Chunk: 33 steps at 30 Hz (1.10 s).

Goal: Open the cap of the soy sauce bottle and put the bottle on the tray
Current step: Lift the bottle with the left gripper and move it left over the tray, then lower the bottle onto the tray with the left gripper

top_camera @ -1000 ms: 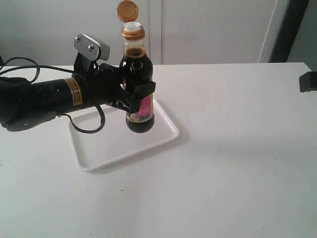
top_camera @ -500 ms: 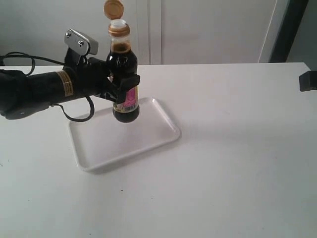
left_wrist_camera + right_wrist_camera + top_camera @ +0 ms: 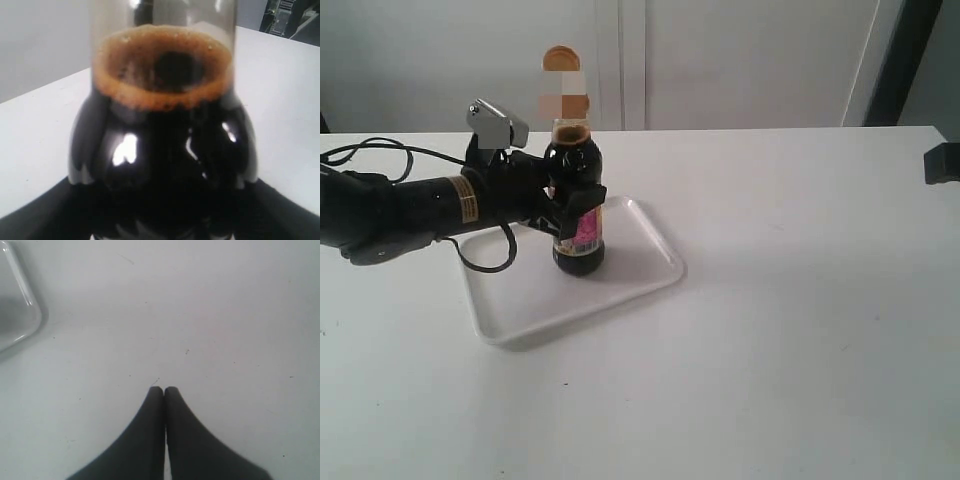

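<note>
The soy sauce bottle (image 3: 578,190) stands upright with its base on the white tray (image 3: 630,275), near the tray's back middle. Its amber cap (image 3: 561,58) is flipped open, the round lid standing up above the neck. My left gripper (image 3: 576,208) comes in from the left and is shut on the bottle's body, over the pink label. In the left wrist view the dark bottle (image 3: 165,150) fills the picture, with a ring of brown foam at the neck. My right gripper (image 3: 164,389) is shut on nothing above bare table, far from the bottle.
The tray's rounded corner (image 3: 27,310) shows at the edge of the right wrist view. A dark part of the right arm (image 3: 942,163) sits at the table's far right. A black cable (image 3: 380,145) trails behind the left arm.
The left gripper has carried the bottle down, from hanging above the tray to standing on it. The right arm has not moved.
</note>
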Each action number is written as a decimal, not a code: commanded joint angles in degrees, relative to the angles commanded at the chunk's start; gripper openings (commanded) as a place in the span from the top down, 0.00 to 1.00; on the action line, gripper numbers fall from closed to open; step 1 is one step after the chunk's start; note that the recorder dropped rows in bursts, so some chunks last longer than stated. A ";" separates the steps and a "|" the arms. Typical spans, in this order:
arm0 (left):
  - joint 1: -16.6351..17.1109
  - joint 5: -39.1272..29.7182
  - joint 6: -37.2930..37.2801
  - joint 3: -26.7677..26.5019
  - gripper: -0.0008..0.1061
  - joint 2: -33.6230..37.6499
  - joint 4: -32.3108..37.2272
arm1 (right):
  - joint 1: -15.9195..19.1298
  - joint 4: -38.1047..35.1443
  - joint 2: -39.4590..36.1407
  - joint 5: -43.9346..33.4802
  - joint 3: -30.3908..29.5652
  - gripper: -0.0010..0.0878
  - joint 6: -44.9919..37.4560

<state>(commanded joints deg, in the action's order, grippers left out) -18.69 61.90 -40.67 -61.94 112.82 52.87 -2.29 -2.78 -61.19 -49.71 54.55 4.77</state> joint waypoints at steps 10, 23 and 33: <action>0.37 -2.48 0.68 0.00 0.99 0.00 -0.10 | 0.00 0.00 0.00 0.00 0.00 0.99 0.00; 2.03 -2.04 -0.52 0.00 0.99 -0.36 -0.42 | 0.00 -0.10 0.00 0.11 0.00 0.99 0.00; 2.03 -2.04 -2.88 0.00 0.99 -0.36 4.57 | 0.00 -0.10 0.00 0.11 0.00 0.99 0.00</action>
<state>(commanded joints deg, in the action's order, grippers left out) -16.66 59.86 -43.55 -61.94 112.45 57.44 -2.29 -2.88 -61.19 -49.60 54.55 4.77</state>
